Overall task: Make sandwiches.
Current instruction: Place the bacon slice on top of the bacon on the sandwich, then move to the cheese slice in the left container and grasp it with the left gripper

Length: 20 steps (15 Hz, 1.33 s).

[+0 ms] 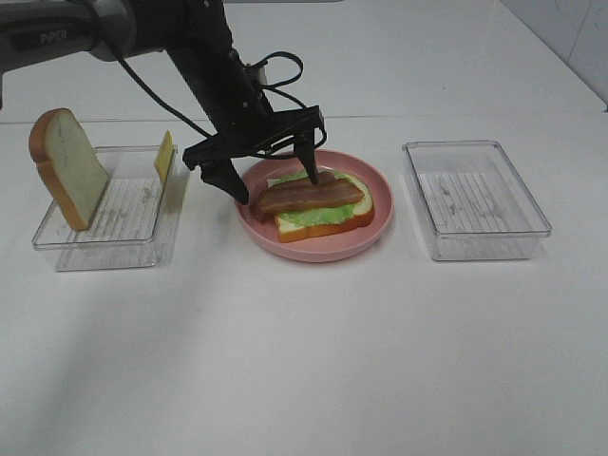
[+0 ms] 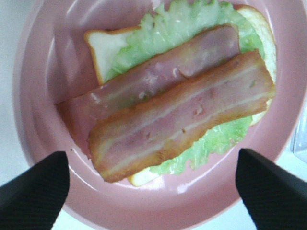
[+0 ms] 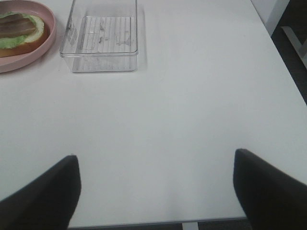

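From the high camera, the half-built sandwich sat on the pink plate (image 1: 323,252) mid-table: a bottom bread slice (image 1: 328,226), lettuce (image 1: 309,217) and two bacon strips (image 1: 309,195) on top. By my reading that put the job past halfway, with cheese and a top slice not yet added. Both waited in the left tray (image 1: 104,249), where the spare bread (image 1: 71,166) leaned upright and the cheese (image 1: 164,155) stood at the far corner. The right tray (image 1: 484,247) showed only its ribbed floor. The left gripper (image 1: 275,185) hung over the plate with its fingers spread wide, holding nothing. The left wrist camera looked straight down on the bacon lying crosswise over the lettuce, one corner of bread bare, the two dark fingertips well apart on either side. The right wrist camera showed the right gripper (image 3: 153,165) also spread wide and holding nothing, over the bare white table (image 3: 192,96), whose edge met a dark floor.
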{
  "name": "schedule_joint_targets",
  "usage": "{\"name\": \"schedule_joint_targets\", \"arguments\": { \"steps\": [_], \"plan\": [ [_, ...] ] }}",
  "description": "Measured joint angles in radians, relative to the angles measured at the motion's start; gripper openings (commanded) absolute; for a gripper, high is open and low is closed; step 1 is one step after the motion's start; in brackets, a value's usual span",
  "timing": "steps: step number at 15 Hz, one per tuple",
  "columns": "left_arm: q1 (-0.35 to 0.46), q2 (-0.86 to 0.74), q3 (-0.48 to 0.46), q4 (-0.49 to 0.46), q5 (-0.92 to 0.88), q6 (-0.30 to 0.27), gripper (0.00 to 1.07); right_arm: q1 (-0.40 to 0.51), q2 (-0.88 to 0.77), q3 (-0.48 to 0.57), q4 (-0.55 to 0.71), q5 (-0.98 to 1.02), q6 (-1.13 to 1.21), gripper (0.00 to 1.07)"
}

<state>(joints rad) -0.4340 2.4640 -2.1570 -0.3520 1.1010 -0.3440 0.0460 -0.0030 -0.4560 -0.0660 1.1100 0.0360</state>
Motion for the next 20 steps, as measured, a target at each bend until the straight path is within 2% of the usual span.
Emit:
{"name": "schedule_joint_targets", "arguments": {
  "steps": [2, 5, 7, 9, 12, 13, 16, 17, 20],
  "plan": [
    [0.0, -0.001, -0.057, 0.01, 0.05, 0.016, 0.93, 0.0, 0.0, 0.0, 0.0, 0.0, 0.0, 0.85],
    [-0.001, -0.008, -0.213, 0.083, 0.104, 0.02, 0.93, 0.0, 0.0, 0.0, 0.0, 0.0, 0.0, 0.85],
    [-0.001, -0.031, -0.236, 0.105, 0.106, 0.025, 0.93, 0.0, 0.0, 0.0, 0.0, 0.0, 0.0, 0.85],
    [-0.001, -0.083, -0.238, 0.128, 0.108, 0.059, 0.93, 0.0, 0.0, 0.0, 0.0, 0.0, 0.0, 0.85],
    [-0.001, -0.14, -0.237, 0.215, 0.11, 0.068, 0.93, 0.0, 0.0, 0.0, 0.001, 0.0, 0.0, 0.85],
    [0.008, -0.2, -0.202, 0.288, 0.11, 0.079, 0.93, 0.0, 0.0, 0.0, 0.001, 0.0, 0.0, 0.85],
    [0.043, -0.267, -0.115, 0.295, 0.111, 0.086, 0.93, 0.0, 0.0, 0.0, 0.001, 0.0, 0.0, 0.85],
    [0.091, -0.303, -0.027, 0.303, 0.113, 0.087, 0.93, 0.0, 0.0, 0.0, 0.001, 0.0, 0.0, 0.85],
    [0.131, -0.309, 0.053, 0.316, 0.117, 0.087, 0.93, 0.0, 0.0, 0.0, 0.003, 0.0, 0.0, 0.85]
  ]
}}
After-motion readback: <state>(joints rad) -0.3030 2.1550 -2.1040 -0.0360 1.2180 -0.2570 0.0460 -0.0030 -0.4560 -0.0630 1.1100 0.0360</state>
